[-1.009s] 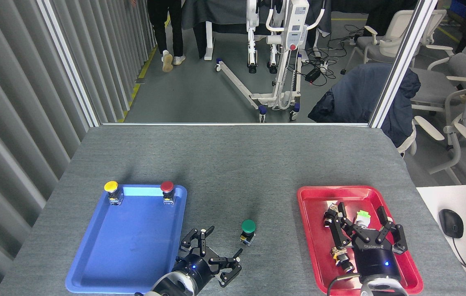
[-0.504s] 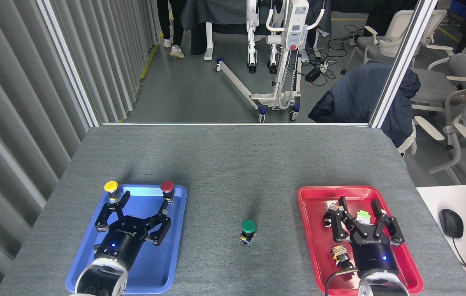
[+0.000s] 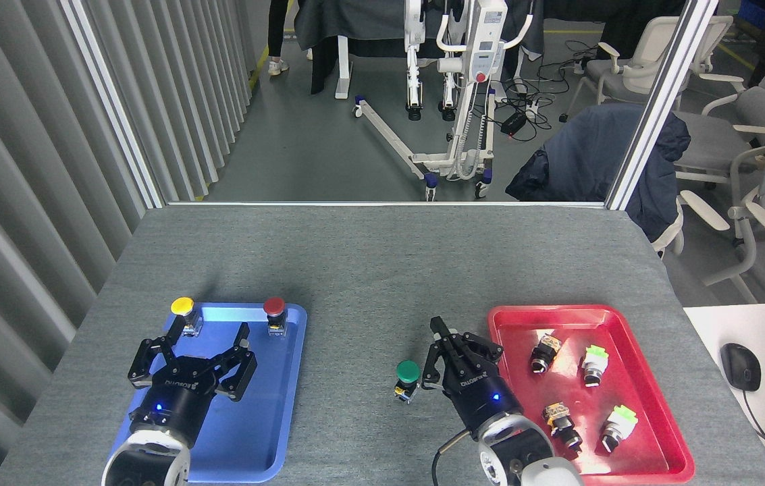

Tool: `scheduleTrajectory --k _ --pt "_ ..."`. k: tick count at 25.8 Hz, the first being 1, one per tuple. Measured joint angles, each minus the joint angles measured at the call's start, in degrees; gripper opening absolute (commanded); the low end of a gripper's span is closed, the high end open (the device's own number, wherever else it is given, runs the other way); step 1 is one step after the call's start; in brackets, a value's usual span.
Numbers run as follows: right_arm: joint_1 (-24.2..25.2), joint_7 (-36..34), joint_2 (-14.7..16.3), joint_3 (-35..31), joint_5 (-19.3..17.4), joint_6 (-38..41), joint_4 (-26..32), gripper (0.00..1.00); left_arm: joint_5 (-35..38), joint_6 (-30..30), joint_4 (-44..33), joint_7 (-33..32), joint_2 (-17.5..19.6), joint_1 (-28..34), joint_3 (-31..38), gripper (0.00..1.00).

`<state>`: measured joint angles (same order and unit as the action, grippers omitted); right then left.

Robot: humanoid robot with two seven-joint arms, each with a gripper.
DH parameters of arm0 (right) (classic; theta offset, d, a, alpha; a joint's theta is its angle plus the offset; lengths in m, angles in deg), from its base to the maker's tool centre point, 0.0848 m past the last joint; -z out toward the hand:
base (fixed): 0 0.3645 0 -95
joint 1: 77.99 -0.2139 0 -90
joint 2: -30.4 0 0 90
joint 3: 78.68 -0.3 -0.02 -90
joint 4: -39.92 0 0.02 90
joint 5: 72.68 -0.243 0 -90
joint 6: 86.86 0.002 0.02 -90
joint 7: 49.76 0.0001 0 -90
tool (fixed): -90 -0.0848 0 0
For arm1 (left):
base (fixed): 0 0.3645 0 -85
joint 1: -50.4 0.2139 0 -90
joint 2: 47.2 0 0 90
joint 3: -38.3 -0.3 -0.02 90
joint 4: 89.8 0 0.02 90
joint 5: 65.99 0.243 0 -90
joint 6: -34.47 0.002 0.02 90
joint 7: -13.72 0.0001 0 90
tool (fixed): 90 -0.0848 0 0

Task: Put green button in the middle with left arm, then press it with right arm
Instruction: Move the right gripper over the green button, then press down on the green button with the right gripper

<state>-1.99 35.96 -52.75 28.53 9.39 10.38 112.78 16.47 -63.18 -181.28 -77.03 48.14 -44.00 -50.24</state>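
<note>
Green button [image 3: 408, 372] upright on bare grey table [image 3: 368, 270], between blue tray [image 3: 254, 432] and red tray [image 3: 510, 317]. Right claw [image 3: 453, 341] just beside it, fingers together. Left claw [image 3: 193, 341] spread, empty, over blue tray. Advice: centre fingertips over cap, press straight down; off-centre push likely tips it.

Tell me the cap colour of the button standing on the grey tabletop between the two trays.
Dark green; the green button shows best in the head view.
</note>
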Motion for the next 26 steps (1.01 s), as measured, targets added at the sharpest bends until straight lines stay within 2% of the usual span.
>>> scheduleTrajectory --k 5,10,18,26 --pt "-2.44 0.05 -0.55 5.35 0.26 -0.17 -5.93 0.00 -0.02 0.02 -0.01 0.07 -0.14 0.80 0.02 0.98" --pt "-3.21 0.05 -1.80 7.29 1.55 -0.19 -10.42 0.00 -0.02 0.02 -0.01 0.07 -0.15 0.94 0.04 0.98" --pt "-3.30 0.05 -1.70 7.52 2.46 -0.65 -11.64 0.00 -0.02 -0.13 0.04 0.07 -0.16 1.03 -0.03 0.98" --pt "-3.22 0.20 -1.44 7.49 2.47 -4.79 -11.69 0.00 -0.06 -0.21 0.23 0.07 -0.22 1.04 -0.12 0.98"
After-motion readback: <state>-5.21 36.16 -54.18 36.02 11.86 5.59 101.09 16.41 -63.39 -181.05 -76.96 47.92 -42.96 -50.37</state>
